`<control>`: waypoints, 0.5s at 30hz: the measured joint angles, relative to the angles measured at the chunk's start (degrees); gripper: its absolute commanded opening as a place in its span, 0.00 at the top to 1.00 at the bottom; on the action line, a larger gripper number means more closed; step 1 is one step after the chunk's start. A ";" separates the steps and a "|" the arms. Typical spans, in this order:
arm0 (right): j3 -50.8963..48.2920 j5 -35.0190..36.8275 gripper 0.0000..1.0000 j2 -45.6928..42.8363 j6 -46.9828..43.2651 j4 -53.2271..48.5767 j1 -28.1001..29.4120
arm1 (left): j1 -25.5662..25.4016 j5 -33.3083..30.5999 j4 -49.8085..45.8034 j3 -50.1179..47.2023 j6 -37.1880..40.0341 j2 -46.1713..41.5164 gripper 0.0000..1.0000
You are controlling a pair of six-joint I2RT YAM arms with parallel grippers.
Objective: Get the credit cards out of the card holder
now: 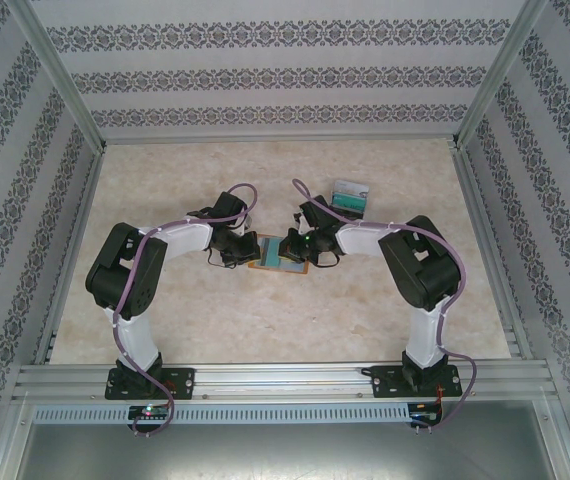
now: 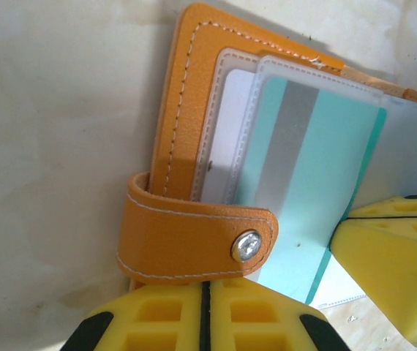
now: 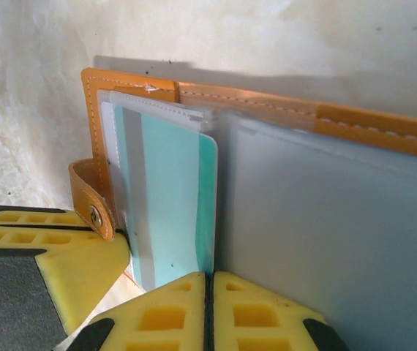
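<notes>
Table [image 1: 265, 320], clear box [image 1: 350, 197] overhead, close-up left jaws closed on card holder [image 2: 183, 110], right jaws pinching card [image 3: 175, 197]

Stitched leather card holder [image 2: 179, 110], glossy plastic cards [image 2: 318, 168]

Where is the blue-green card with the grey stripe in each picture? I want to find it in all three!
Top external: the teal card is a tiny patch mid-table, lying in the open orange card holder.
Left wrist: centre-right, large, with its grey stripe running up and down.
Right wrist: centre-left, tall and narrow.
Shared landmark: the card holder's orange edge, left of the card in the left wrist view and along the top in the right wrist view.
</notes>
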 measured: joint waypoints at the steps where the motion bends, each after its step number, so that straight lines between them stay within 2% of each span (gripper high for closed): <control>1: -0.44 0.02 1.00 -0.37 -0.09 0.02 -0.28 | 0.00 -0.02 0.00 0.00 0.00 0.00 1.00; 10: -2.12 0.02 1.00 -1.90 -0.20 -0.07 -1.33 | 0.00 -0.02 0.00 0.02 0.00 0.02 1.00; 13: -2.12 -0.04 0.85 -1.95 -0.26 0.00 -1.33 | 0.00 0.00 0.00 0.02 0.00 0.02 1.00; 15: -2.12 -0.35 0.82 -1.92 -0.44 0.07 -1.29 | 0.00 0.00 0.00 0.02 0.00 0.02 1.00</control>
